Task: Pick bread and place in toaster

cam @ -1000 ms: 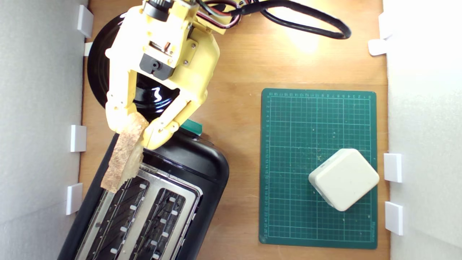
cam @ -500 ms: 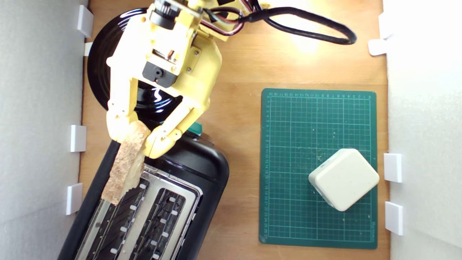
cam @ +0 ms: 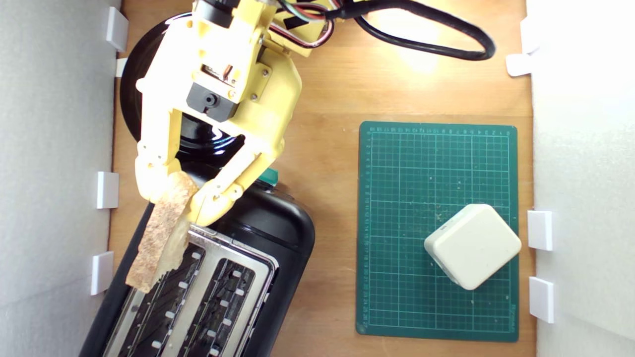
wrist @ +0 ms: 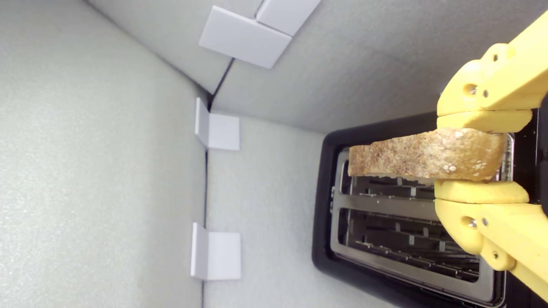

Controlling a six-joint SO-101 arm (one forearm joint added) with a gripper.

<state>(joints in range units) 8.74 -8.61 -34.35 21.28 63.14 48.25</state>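
Holding: the fingers (cam: 176,196) pinch one end of the bread (cam: 158,233), edge-on above the toaster (cam: 258,233).
Position: over the slot nearest the exterior view's left, not yet in.
Risk: its long free end overhangs the toaster's outer rim; it may catch there, tilt, or slip out.
Writing: none legible; cutting mat (cam: 436,163) numerals too small.

The bread (cam: 158,233) shows a rough, grainy, matt brown crust; the toaster (cam: 278,238) has a smooth, glossy black plastic shell and a brushed silver metal top plate (wrist: 376,211) around its slots; the gripper (cam: 174,194) is smooth yellow plastic with a faint sheen; the plate (cam: 131,99) is glossy black and mirrors the light; the bench (cam: 337,89) is pale, smooth wood with visible grain; the green cutting mat (cam: 397,198) looks matt and speckled with crumbs; the cream block (cam: 472,246) is smooth and matt; the cable (cam: 446,37) is black and slightly shiny.
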